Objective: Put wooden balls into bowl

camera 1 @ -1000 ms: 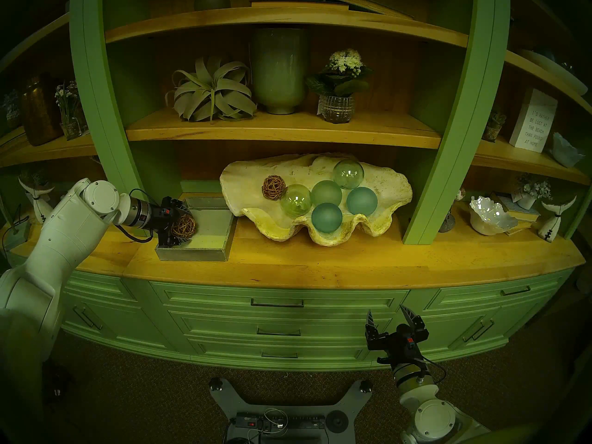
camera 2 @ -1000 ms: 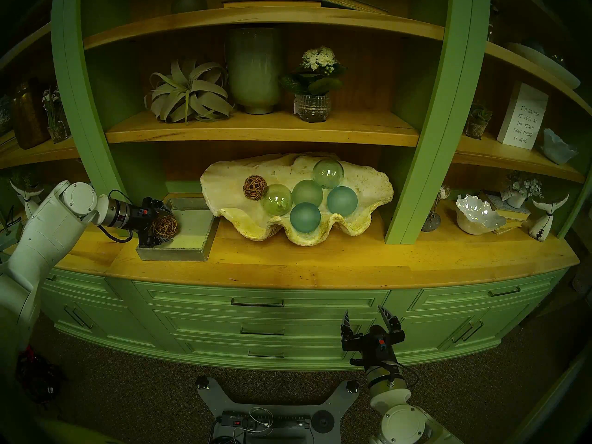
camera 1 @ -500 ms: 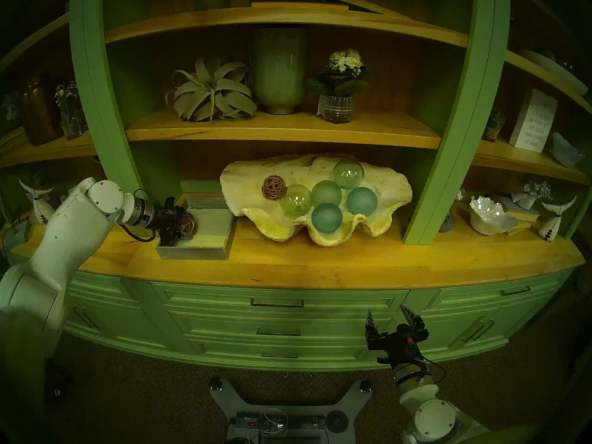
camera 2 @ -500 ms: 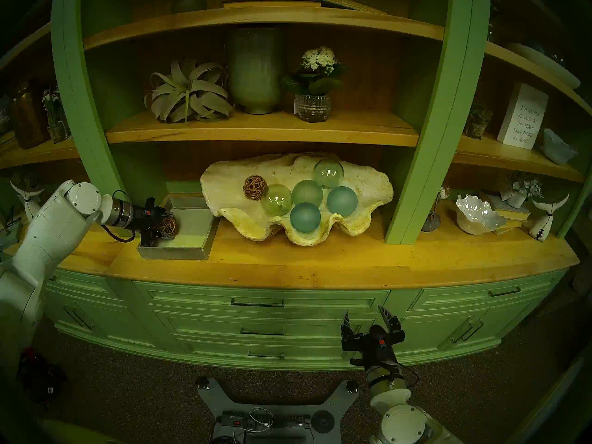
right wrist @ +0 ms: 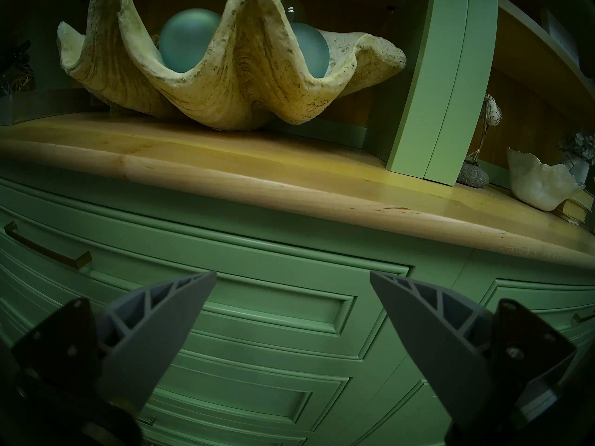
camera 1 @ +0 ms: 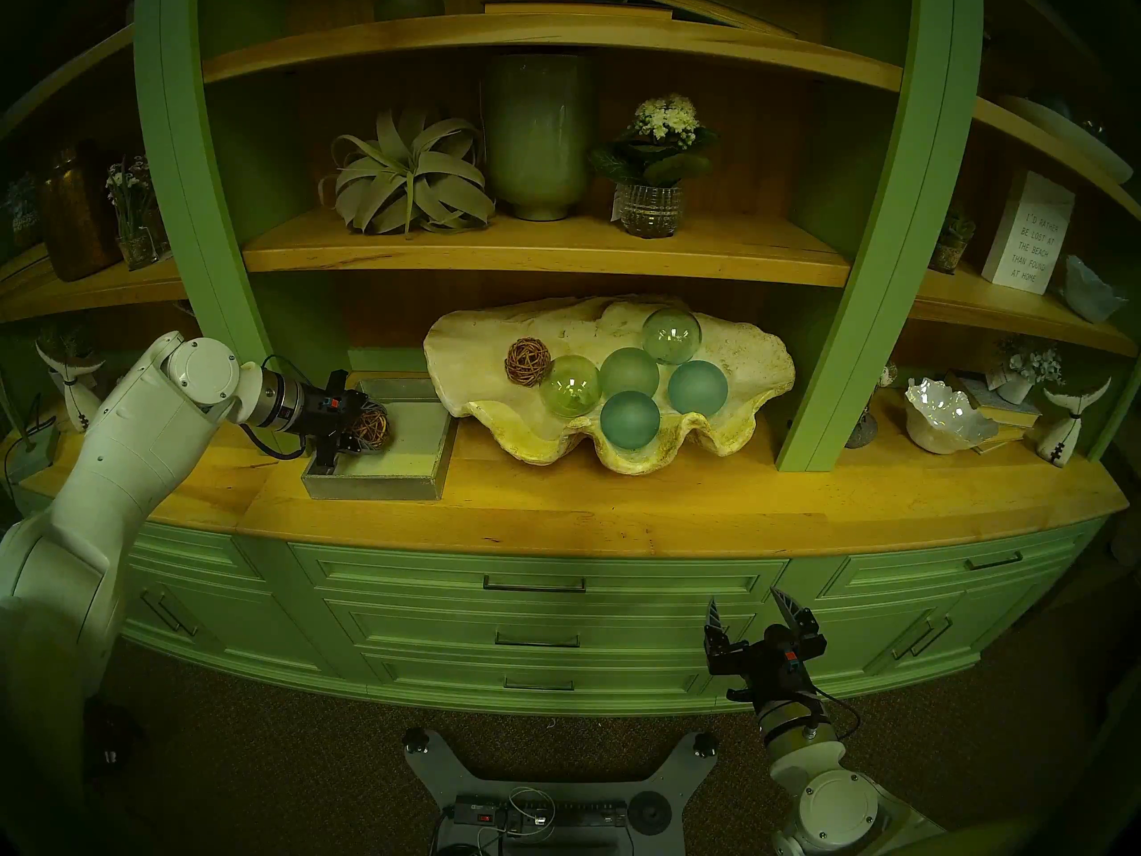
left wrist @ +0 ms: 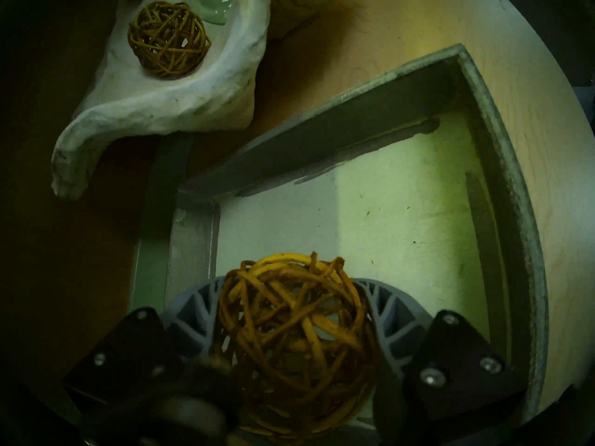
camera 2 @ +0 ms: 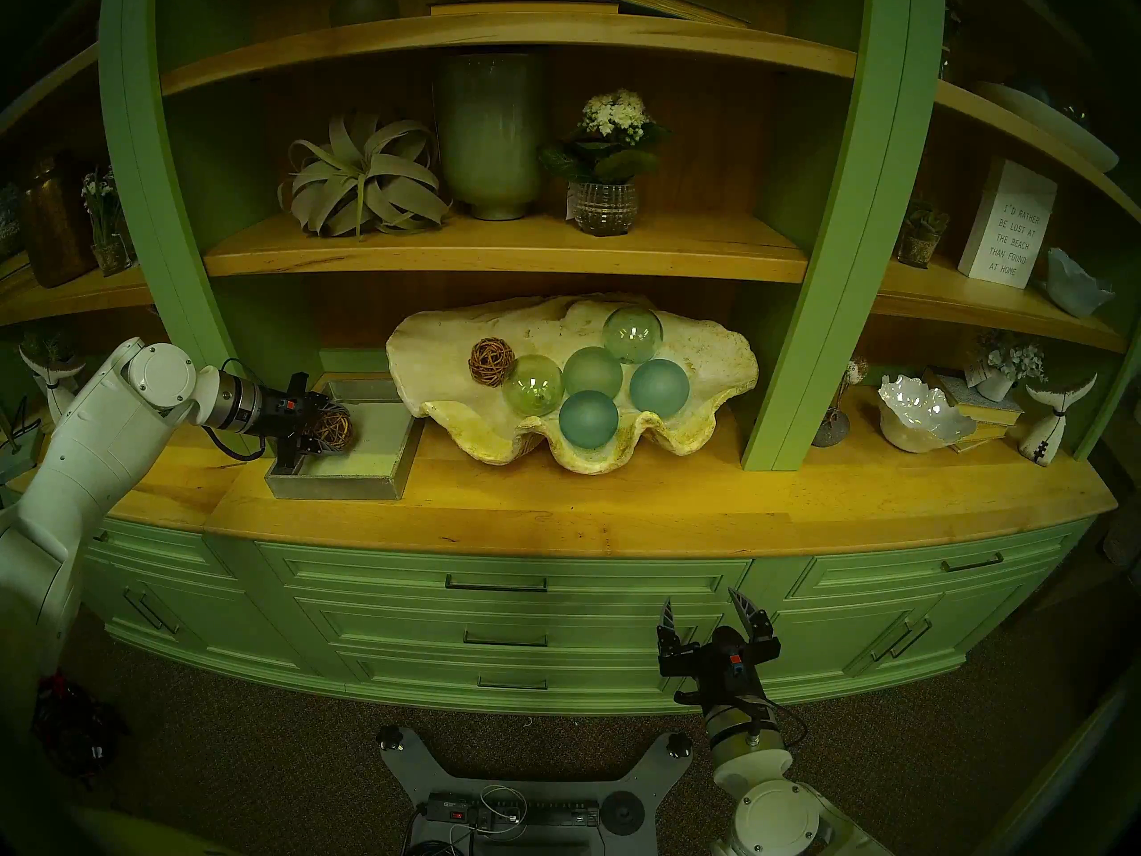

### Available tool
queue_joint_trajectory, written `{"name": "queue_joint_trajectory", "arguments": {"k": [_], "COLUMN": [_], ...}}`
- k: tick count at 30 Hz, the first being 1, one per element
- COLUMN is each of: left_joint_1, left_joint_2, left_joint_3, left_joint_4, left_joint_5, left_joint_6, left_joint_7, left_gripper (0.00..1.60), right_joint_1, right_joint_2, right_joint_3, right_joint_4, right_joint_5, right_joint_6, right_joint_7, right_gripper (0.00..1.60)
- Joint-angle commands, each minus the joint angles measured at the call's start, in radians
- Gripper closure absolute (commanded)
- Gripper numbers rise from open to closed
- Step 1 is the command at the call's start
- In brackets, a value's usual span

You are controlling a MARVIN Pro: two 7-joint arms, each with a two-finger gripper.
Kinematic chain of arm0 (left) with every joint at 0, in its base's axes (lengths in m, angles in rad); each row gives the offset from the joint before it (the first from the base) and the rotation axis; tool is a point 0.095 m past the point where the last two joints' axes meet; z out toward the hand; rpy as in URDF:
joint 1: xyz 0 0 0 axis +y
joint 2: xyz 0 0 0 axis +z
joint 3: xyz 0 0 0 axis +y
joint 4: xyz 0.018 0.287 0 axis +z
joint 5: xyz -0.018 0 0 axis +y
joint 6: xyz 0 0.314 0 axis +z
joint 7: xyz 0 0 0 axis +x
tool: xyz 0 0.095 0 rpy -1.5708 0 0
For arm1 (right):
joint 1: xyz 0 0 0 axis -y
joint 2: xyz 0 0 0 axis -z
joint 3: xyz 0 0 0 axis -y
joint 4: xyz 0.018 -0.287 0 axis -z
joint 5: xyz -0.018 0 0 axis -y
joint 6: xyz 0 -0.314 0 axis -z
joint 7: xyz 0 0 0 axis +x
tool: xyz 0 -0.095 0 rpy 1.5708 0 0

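- While the left gripper (left wrist: 294,310) is closing its two grey ribbed fingers (left wrist: 391,310) against opposite sides of one woven twig ball (left wrist: 294,326), that ball is sitting pinched between them, low over the pale floor of the grey tray (camera 1: 432,459).
- A second ago the same fingers were standing wide on either side of the ball as it lay in the tray; they are now pressing on it, so the grasp appears made and this ball looks ready to be carried.
- Compared with the earlier head view, the gripper and ball are sitting slightly higher and further toward the shell, which suggests a lift is beginning; whether the ball is fully clear of the tray floor cannot be told.
- The other twig ball (camera 1: 528,360) is resting inside the big clam-shell bowl (camera 1: 728,447), at its left end, touching a clear green glass ball (camera 1: 570,385); it is lying where it lay before, so half the task seems done.
- The shell is standing just right of the tray on the wooden counter (camera 1: 617,515), its raised rim overhanging the tray's far corner.
- The right gripper (right wrist: 293,281) is hanging idle below the counter, before the green drawers (right wrist: 257,307), fingers spread and empty, unchanged.
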Motion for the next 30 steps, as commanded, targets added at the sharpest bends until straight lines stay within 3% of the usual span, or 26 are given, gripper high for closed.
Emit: {"name": "queue_joint_trajectory", "arguments": {"k": [1,11,21,25,30], "left_joint_1": [0.010,0.018,0.075,0.121,0.144], "left_joint_2": [0.046,0.075,0.118,0.122,0.072], "left_joint_3": [-0.047,-0.088,-0.141,-0.163,-0.181], "left_joint_4": [-0.122,-0.243,-0.389,-0.450,-0.451], "left_joint_5": [-0.056,-0.096,-0.137,-0.140,-0.143], "left_joint_6": [-0.002,-0.006,0.069,0.128,0.177], "left_joint_7": [-0.011,-0.025,-0.010,0.035,0.116], "left_gripper": [1.60,1.60,1.60,1.60,1.60], "right_joint_1": [0.004,0.006,0.005,0.004,0.003], "right_joint_2": [0.000,0.000,0.001,0.001,0.001], "right_joint_3": [0.003,0.002,0.003,0.003,0.003], "right_joint_4": [-0.029,-0.027,-0.029,-0.030,-0.031], "right_joint_5": [-0.001,-0.001,-0.001,-0.001,-0.001], "right_joint_6": [-0.006,-0.006,-0.006,-0.005,-0.005], "right_joint_7": [-0.001,-0.001,-0.001,-0.001,-0.001], "right_gripper": [0.00,0.00,0.00,0.00,0.00]}}
